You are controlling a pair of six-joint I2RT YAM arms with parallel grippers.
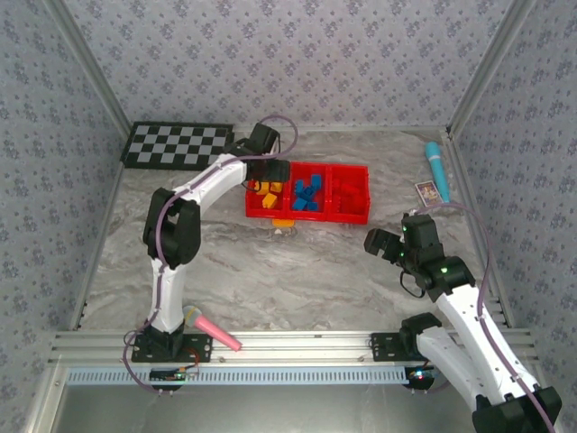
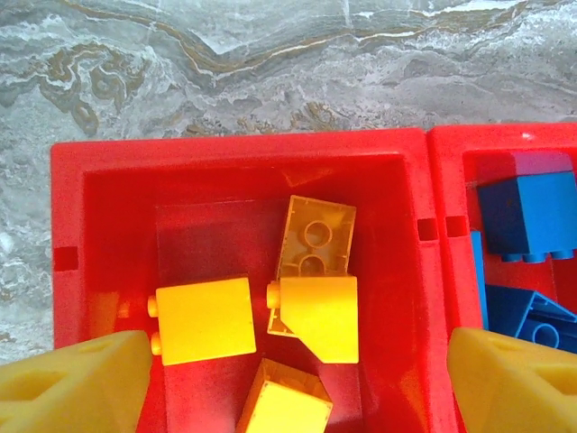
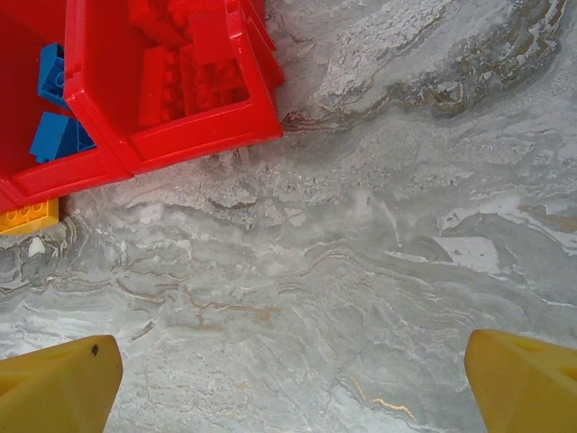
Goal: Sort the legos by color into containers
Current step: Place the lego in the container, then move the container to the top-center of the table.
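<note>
Tray (image 1: 306, 217): red, three compartments side by side, at the far centre of the marbled surface (image 1: 297, 280). Left compartment holds four yellow bricks (image 2: 203, 317), lying loose and at different angles. Middle compartment holds blue bricks (image 1: 306, 194). Right compartment holds red bricks (image 3: 189, 72), hard to count against the red walls. One stray yellow brick (image 1: 283, 222) lies on the surface just outside the tray's near wall, roughly below the divide between left and middle compartments.

Left end effector (image 2: 293, 383) hangs over the left compartment, fingers spread wide, nothing held; the yellow bricks lie below the gap. Right end effector (image 3: 290, 383) is over bare surface, near the tray's right near corner, fingers wide apart and empty.

Checkered board (image 1: 176, 144) lies at far left; microphone toy (image 1: 212, 329) lies by the left arm's base
</note>
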